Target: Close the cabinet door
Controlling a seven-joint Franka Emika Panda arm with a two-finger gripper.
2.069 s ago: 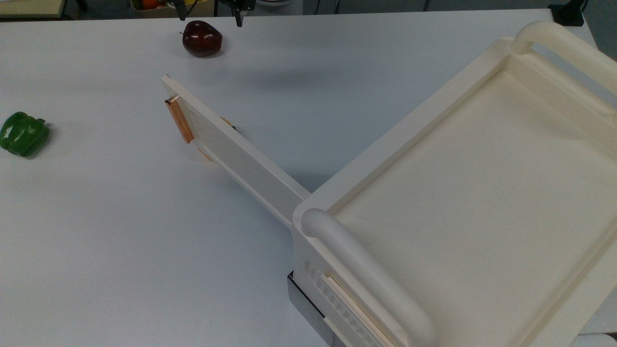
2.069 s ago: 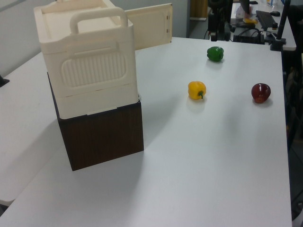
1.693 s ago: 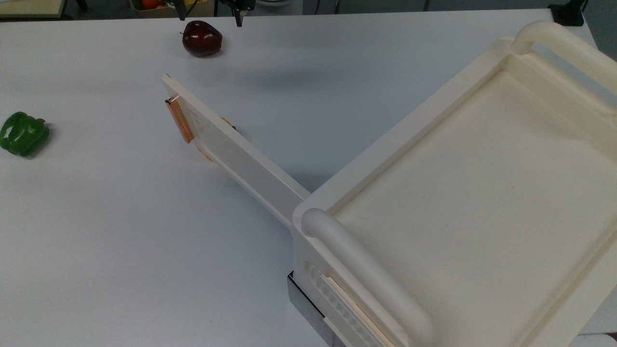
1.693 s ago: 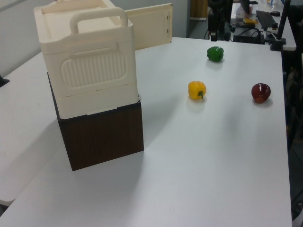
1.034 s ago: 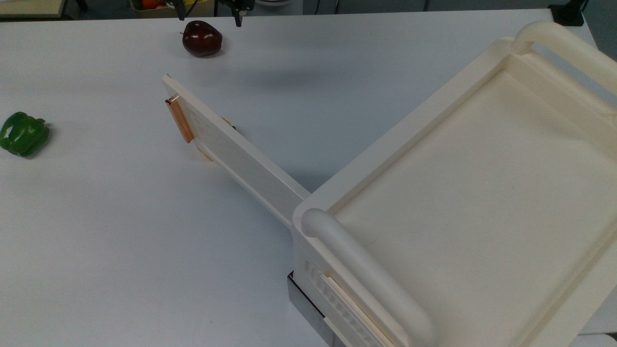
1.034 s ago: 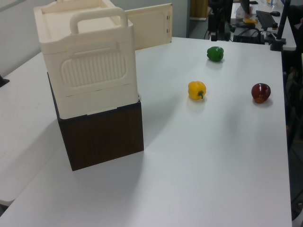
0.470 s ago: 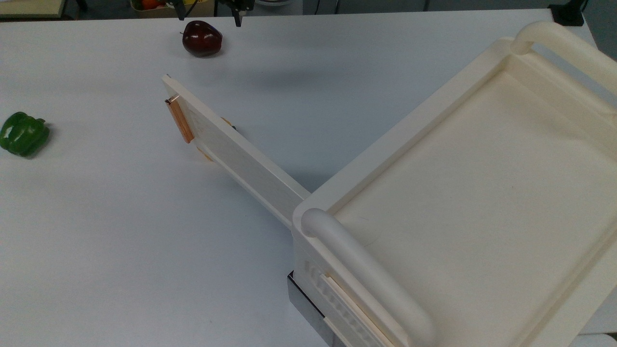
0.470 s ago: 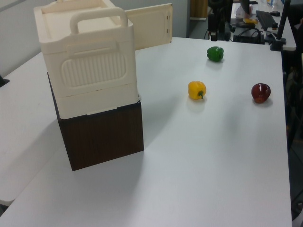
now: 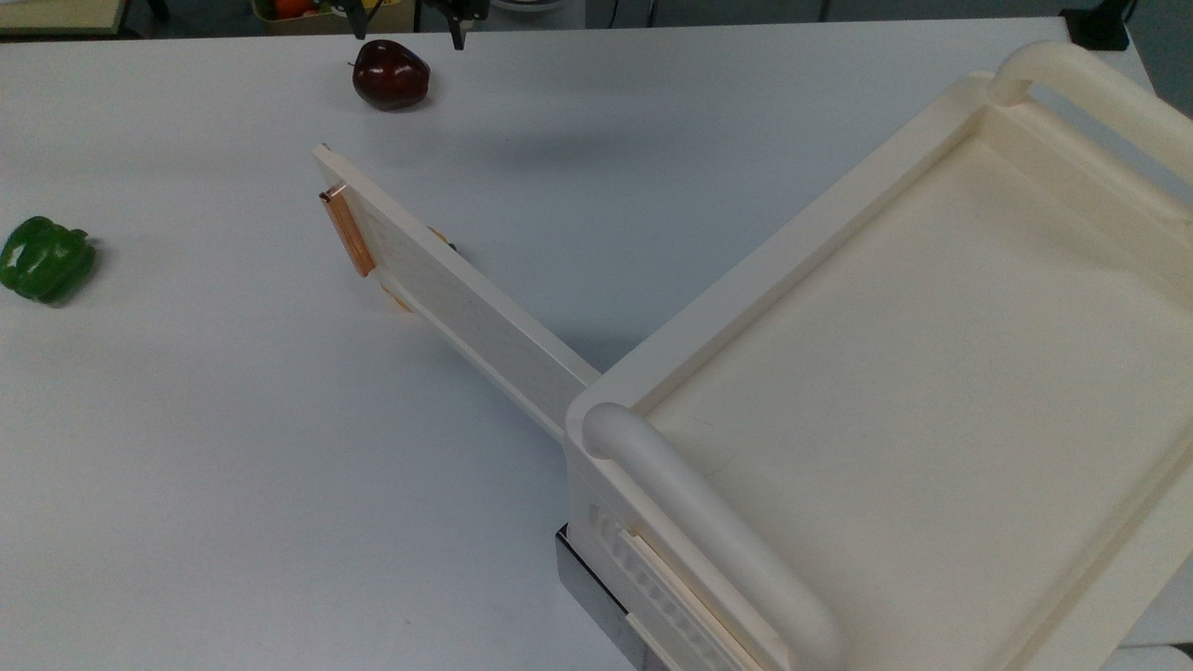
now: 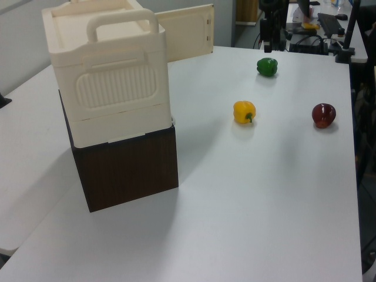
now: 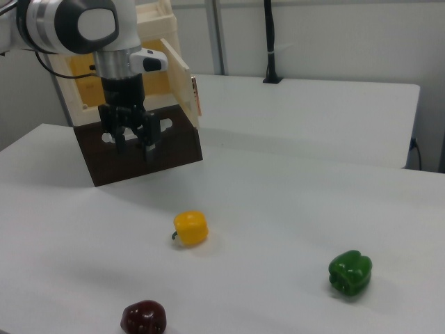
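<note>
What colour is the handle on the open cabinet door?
Copper-orange; the handle on the cabinet door shows best in the top view.

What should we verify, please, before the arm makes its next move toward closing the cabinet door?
1. Door position: the cabinet door stands swung wide open from the cabinet. Not ok, still to close.
2. Pincer free: the pincer hangs open and holds nothing. Ok.
3. Contact with the door: in the right view the pincer is apart from the panel, off to the right view's left. Not ok yet.
4. Swing path: the yellow pepper, green pepper and dark red apple lie on the table away from the door. Ok.
5. Handle: the copper bar handle is unobstructed. Ok.
</note>
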